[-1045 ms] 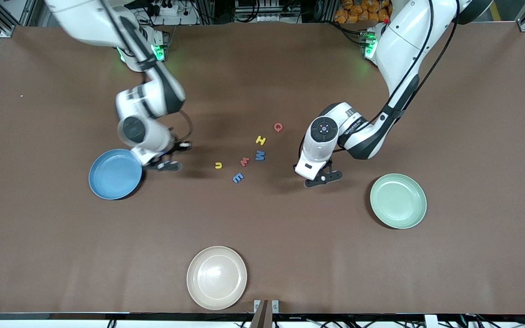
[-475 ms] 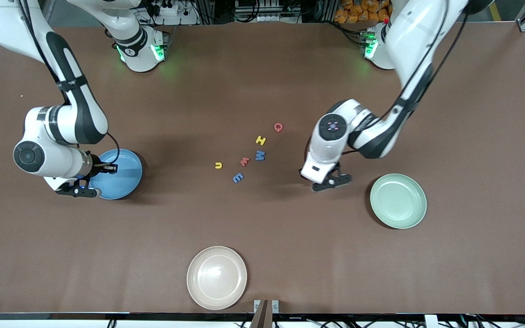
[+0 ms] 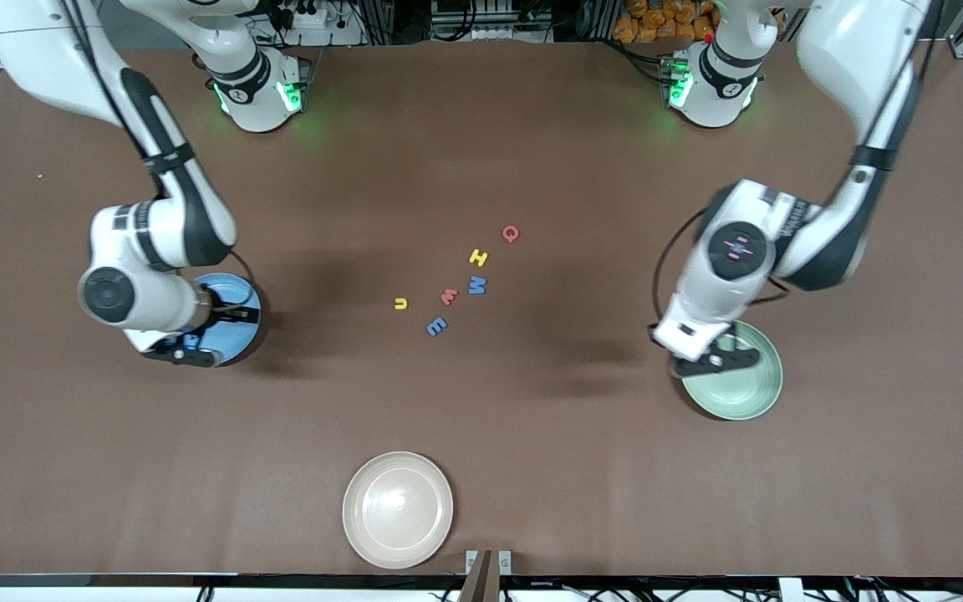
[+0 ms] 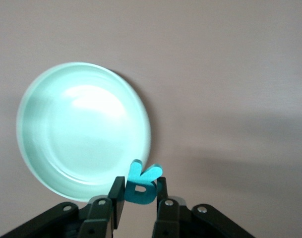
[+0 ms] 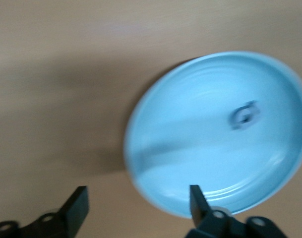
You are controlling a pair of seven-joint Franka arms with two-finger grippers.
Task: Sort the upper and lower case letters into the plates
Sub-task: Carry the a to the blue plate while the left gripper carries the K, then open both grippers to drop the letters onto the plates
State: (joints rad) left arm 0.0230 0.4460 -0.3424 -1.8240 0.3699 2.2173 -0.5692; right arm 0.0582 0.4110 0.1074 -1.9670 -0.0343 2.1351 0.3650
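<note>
Left gripper [image 4: 137, 198] over the rim of the pale green plate [image 3: 753, 395], at the left arm's end of the brown surface [image 3: 532, 460]. Its jaws are closed on a small teal letter [image 4: 141, 184], which stands pinched between the two fingers [image 4: 116, 198] and sticks out past their tips; the left wrist view shows the letter above the plate's edge, not resting in it.

Right gripper [image 5: 136, 203] over the blue plate [image 3: 239, 334], at the right arm's end of the surface. Its jaws stand wide apart and hold nothing. In the right wrist view a small blue letter [image 5: 244, 116] lies in the blue plate, clear of both fingers [image 5: 77, 204].

Six loose letters lie on the surface between the two plates: red Q [image 3: 511, 233], yellow H [image 3: 478, 257], blue M [image 3: 476, 285], red w [image 3: 448, 296], yellow u [image 3: 400, 303] and blue E [image 3: 437, 326]. A cream-white plate [image 3: 398, 510] sits nearest the front camera.
</note>
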